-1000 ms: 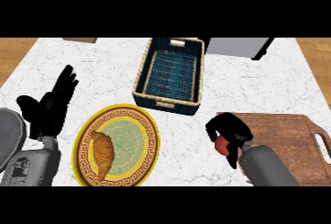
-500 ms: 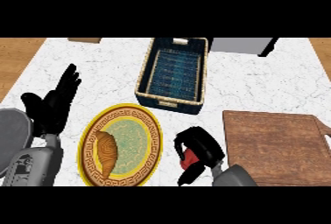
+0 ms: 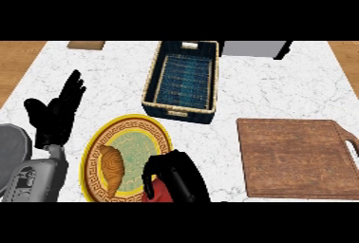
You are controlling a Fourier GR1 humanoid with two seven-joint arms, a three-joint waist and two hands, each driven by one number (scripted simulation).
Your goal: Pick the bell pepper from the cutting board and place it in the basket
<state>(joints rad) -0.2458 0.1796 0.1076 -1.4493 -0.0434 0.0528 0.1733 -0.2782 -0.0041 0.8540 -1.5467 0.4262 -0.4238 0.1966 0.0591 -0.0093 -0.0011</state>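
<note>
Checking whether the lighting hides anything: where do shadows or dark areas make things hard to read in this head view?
Head view: light is even, shadows faint; the basket interior is dim but readable; the black right hand hides most of the red pepper; the left hand stands out against the counter.

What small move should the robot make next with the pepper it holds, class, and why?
Probably lift the right robot hand and carry it up toward the basket. Its fingers curl round the red bell pepper low over the plate, off the cutting board, and the basket lies further up the counter.
</note>
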